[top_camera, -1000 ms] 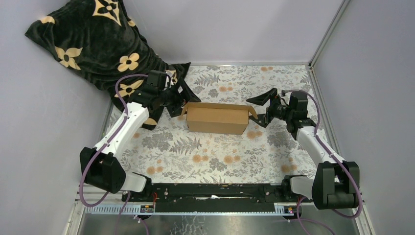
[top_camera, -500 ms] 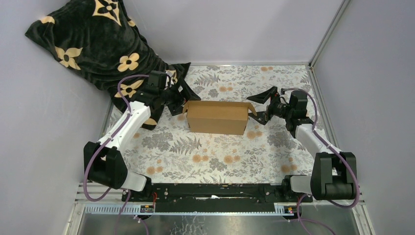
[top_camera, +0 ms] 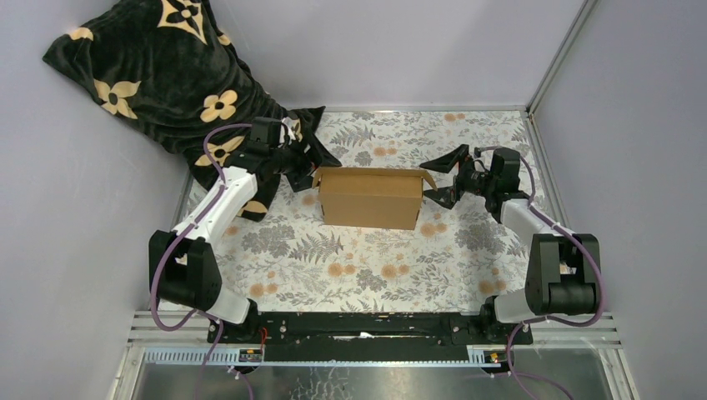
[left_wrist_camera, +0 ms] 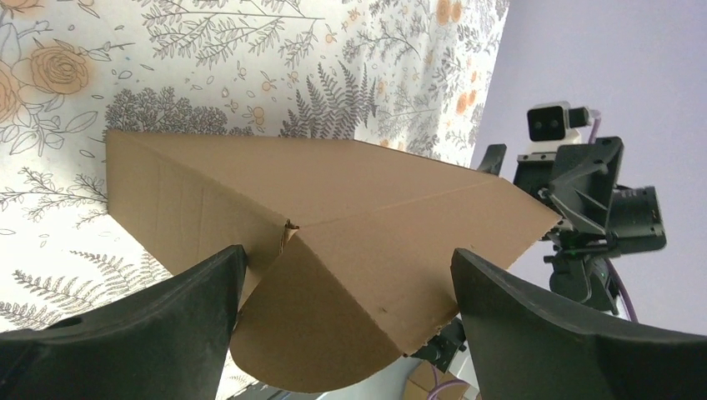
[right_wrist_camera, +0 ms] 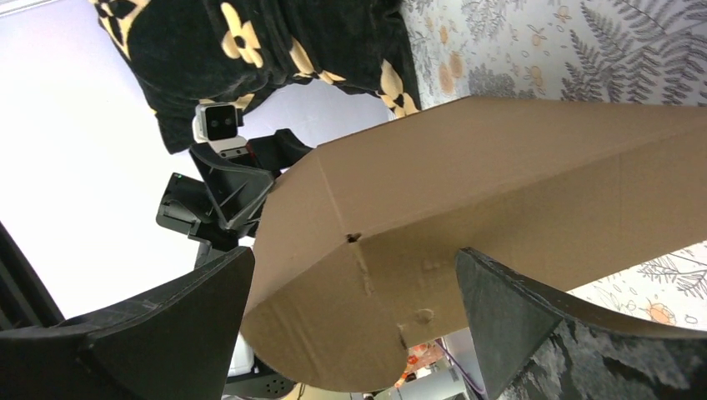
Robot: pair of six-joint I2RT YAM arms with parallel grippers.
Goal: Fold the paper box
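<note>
Paper box (top_camera: 369,198) sits mid-table on the floral table cover (top_camera: 333,275), one long side facing near. Left gripper (top_camera: 315,172) is at its left end, jaws spread fully, straddling the rounded end flap and gripping nothing. Right gripper (top_camera: 433,181) stands likewise at the right end flap. Black flowered blanket (top_camera: 150,75) is heaped in the far left corner.

Overhead view covers the table (top_camera: 367,260); 2 wrist views closely face the paper box (top_camera: 369,198) from opposite ends.

One paper box (top_camera: 369,198), one blanket (top_camera: 158,75), two pincers (top_camera: 307,171) (top_camera: 443,179)
</note>
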